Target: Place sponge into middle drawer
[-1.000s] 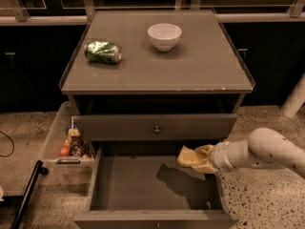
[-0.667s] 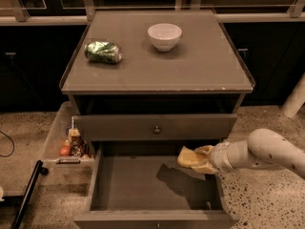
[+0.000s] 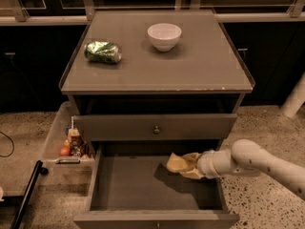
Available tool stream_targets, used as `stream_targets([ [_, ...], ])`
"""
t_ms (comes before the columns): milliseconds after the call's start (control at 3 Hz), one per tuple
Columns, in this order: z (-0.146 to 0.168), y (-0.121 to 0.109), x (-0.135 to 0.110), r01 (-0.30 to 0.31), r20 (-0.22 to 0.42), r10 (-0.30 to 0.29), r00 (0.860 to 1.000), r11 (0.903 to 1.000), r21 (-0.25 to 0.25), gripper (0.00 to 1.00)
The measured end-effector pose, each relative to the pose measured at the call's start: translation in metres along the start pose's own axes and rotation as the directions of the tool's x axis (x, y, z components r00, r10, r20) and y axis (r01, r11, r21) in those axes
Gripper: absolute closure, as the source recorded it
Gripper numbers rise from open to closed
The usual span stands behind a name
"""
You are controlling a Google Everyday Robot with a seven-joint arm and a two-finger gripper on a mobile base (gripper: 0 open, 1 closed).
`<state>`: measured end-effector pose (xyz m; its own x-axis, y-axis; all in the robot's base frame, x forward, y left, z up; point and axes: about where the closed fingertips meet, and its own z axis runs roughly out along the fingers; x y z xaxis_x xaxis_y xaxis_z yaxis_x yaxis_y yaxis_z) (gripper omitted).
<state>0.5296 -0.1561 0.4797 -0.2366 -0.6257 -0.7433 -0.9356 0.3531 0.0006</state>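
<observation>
The middle drawer (image 3: 128,187) is pulled out below the cabinet top, a grey-brown tray with a flat dark bottom. My gripper (image 3: 189,166) reaches in from the right on a white arm and is shut on the pale-yellow sponge (image 3: 177,163). The sponge hangs above the right half of the drawer's bottom and casts a shadow on it. The fingers show behind the sponge.
A white bowl (image 3: 164,36) and a green drink can (image 3: 102,52) lie on the cabinet top (image 3: 200,70). The drawer above shows a flat front with a brass knob (image 3: 156,129). A clear bin (image 3: 55,137) with small items stands left on the speckled floor.
The arm and sponge have moved lower and a little left over the drawer.
</observation>
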Motion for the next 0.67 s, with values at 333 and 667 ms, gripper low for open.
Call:
stream_targets([
  [333, 0.047, 0.002, 0.006, 0.056, 0.060, -0.052, 0.997, 0.9966, -0.061, 1.00],
  [667, 0.080, 0.002, 0.016, 0.120, 0.068, -0.113, 0.991, 0.9870, -0.107, 1.00],
])
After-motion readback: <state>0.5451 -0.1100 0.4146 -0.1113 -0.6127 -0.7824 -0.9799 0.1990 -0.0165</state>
